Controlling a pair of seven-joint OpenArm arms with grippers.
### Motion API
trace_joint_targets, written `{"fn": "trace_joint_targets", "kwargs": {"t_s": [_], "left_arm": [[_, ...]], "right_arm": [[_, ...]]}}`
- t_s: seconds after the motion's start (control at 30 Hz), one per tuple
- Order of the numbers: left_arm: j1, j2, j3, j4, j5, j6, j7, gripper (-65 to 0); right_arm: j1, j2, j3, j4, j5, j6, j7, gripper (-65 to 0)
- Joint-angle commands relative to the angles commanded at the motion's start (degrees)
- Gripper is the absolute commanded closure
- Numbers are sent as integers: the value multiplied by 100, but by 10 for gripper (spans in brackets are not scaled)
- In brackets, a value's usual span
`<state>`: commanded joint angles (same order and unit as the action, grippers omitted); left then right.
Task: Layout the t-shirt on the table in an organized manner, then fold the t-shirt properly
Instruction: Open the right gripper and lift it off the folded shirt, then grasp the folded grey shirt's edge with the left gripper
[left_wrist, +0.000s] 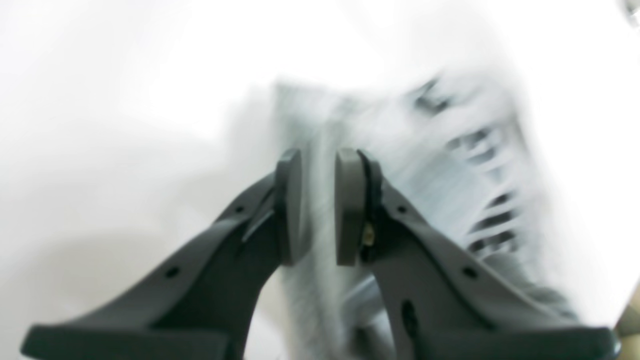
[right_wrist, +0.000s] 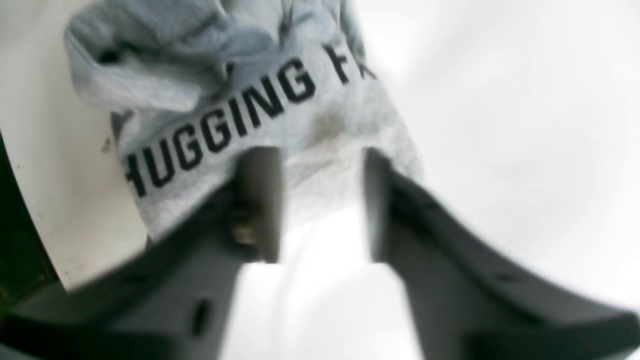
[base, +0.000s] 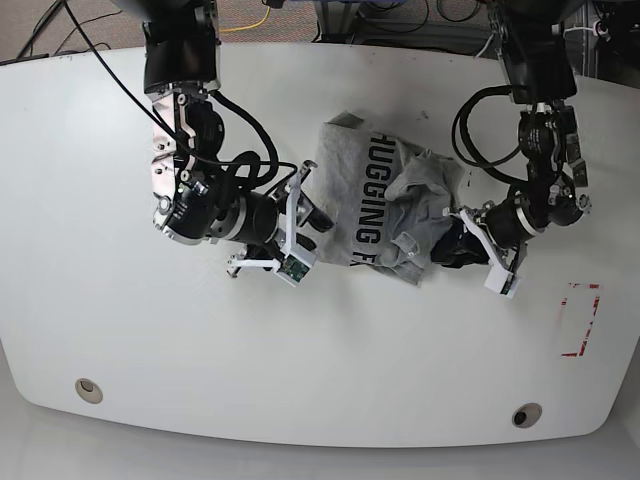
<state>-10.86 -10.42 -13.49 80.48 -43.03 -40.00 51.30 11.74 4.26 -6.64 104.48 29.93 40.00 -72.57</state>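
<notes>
The left claw (left_wrist: 318, 207) is slightly open above a blurred fold of the grey t-shirt (base: 385, 210), its pads nearly together with nothing between them. The right claw (right_wrist: 320, 205) stands apart, its jaws straddling the shirt's edge just below the "HUGGING" lettering (right_wrist: 220, 127). The shirt lies crumpled between both arms near the middle of the white tabletop (base: 120, 340), well apart from the red tape rectangle (base: 580, 320) by one side edge.
</notes>
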Motion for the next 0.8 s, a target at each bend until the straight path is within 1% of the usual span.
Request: {"fn": "trace_joint_targets", "kwargs": {"t_s": [0.07,0.1,0.13,0.23,0.27,0.33,0.47,0.57,0.67,0.8], "left_arm": [[-9,18,-211,0,-299,0,211,-113],[-18,44,-378,0,-589,0,492,-114],[-53,132,-536,-9,-914,0,791,-114],[-132,299,-642,-9,-1451,0,1292,-114],[-132,308,-633,0,-1512,0,1354,-114],[-132,343,-633,0,-1749,0,1688,-114],[-123,343,-519,0,-2101,0,1952,-115],[-114,343,-492,0,-2576,0,2365,-115],[-26,369,-475,9,-2892,0,2629,-115],[158,448,-193,9,-3341,0,2664,-115]], "right_arm": [[9,-9,-18,-141,0,0,114,-105],[18,0,-88,-290,0,0,264,-89],[35,26,-158,-457,0,0,413,-84],[202,149,-422,-932,0,0,765,-84],[220,158,-466,-1002,0,0,826,-84],[290,237,-730,-1292,0,0,1178,-82],[466,237,-888,-1802,0,0,1503,-82],[545,237,-897,-2171,0,0,1723,-82],[642,246,-897,-2462,-9,0,1987,-82],[712,360,-897,-2743,-9,0,2127,-82]]}}
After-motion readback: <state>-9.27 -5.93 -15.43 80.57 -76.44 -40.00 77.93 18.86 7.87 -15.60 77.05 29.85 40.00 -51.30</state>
